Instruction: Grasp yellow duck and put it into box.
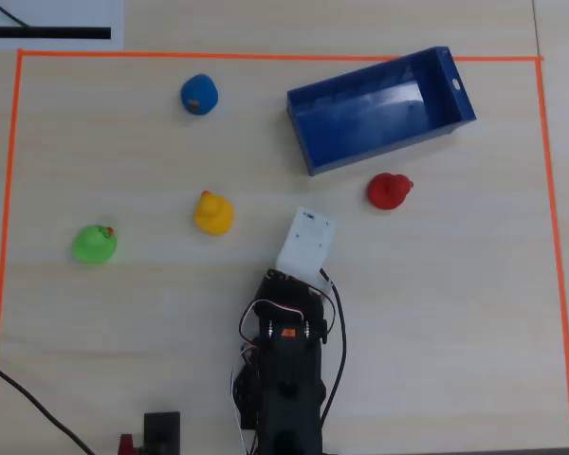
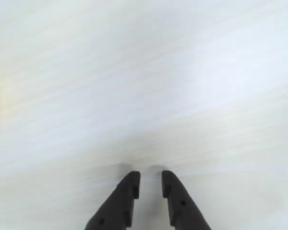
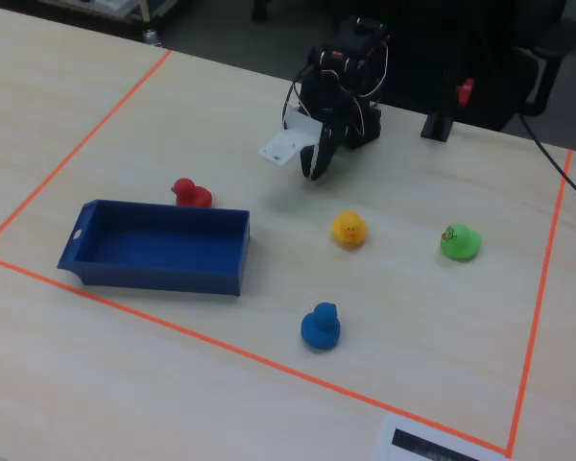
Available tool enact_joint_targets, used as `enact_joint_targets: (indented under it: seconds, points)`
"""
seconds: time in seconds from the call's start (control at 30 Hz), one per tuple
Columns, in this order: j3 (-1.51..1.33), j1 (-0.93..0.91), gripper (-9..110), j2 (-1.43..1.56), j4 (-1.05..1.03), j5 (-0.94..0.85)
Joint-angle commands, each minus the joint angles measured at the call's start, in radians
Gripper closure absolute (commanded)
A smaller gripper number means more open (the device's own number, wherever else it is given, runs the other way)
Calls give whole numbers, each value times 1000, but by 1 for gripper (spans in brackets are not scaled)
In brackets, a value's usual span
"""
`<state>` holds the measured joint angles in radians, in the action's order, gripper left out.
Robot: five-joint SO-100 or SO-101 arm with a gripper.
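Note:
The yellow duck [image 1: 212,212] stands on the pale wooden table, also in the fixed view [image 3: 349,230]. The blue box [image 1: 389,147] lies open and empty at the back right in the overhead view and at the left in the fixed view [image 3: 163,269]. My gripper [image 2: 150,176] hangs just above bare table with a narrow gap between its dark fingers and nothing in them. In the fixed view my gripper [image 3: 314,171] is behind and left of the duck, apart from it. In the overhead view the white wrist mount [image 1: 305,242] hides the fingers.
A red duck [image 1: 389,191] sits beside the box's near wall. A blue duck [image 1: 199,95] is at the back left and a green duck [image 1: 94,244] at the left. Orange tape [image 1: 9,190] frames the work area. A faint orange blur shows at the wrist view's left edge.

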<state>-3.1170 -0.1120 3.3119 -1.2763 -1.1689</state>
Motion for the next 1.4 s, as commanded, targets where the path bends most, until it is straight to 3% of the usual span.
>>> enact_joint_targets:
  seconds: [0.0,1.37]
  points:
    - [6,2,98,-3,-28,-8]
    - [6,2,101,-3,-28,-8]
